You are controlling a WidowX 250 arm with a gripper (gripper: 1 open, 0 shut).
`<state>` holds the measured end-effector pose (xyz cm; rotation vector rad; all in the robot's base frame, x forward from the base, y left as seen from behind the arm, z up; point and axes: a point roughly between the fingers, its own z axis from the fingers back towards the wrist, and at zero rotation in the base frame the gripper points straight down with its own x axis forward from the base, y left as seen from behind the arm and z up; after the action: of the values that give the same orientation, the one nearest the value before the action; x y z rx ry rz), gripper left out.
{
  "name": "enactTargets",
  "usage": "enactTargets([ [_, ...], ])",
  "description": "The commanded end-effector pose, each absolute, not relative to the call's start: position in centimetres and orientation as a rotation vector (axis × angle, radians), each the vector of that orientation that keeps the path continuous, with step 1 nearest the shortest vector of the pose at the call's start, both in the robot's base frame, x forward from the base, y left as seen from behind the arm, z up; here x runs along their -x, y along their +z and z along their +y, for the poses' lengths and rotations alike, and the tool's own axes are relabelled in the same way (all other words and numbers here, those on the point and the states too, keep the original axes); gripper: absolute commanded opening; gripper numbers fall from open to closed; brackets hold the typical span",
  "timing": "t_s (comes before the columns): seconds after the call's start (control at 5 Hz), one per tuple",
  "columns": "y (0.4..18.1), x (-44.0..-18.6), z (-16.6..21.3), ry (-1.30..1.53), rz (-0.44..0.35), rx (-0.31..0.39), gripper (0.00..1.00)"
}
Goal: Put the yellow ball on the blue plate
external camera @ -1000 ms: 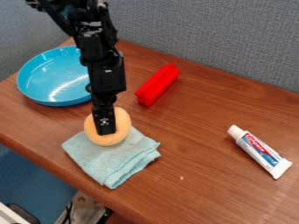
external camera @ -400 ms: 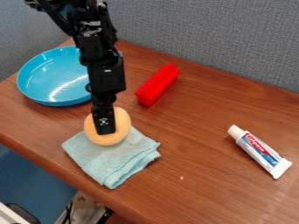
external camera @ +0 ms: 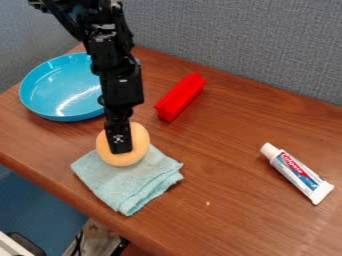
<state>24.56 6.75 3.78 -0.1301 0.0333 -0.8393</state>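
The yellow ball [external camera: 118, 156] rests on a light teal folded cloth [external camera: 138, 181] near the table's front edge. My gripper [external camera: 122, 140] comes straight down onto the ball's top, its black fingers shut on the ball; the ball's lower half shows below them. The blue plate [external camera: 32, 103], round and glossy with nothing in it, lies at the back left, about a hand's width beyond the ball and partly behind the arm.
A red rectangular block [external camera: 179, 96] lies just right of the arm, behind the cloth. A toothpaste tube [external camera: 295, 171] lies at the right on the brown wooden table [external camera: 227, 140]. The table's front edge runs close below the cloth.
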Motion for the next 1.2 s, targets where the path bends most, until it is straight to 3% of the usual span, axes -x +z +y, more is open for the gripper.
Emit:
enactTargets([
  [0.0, 3.52, -24.48, 6.61, -0.856, 0.025, 0.144, 0.00],
  [1.0, 2.85, -24.59, 6.60, -0.869, 0.008, 0.156, 0.00],
])
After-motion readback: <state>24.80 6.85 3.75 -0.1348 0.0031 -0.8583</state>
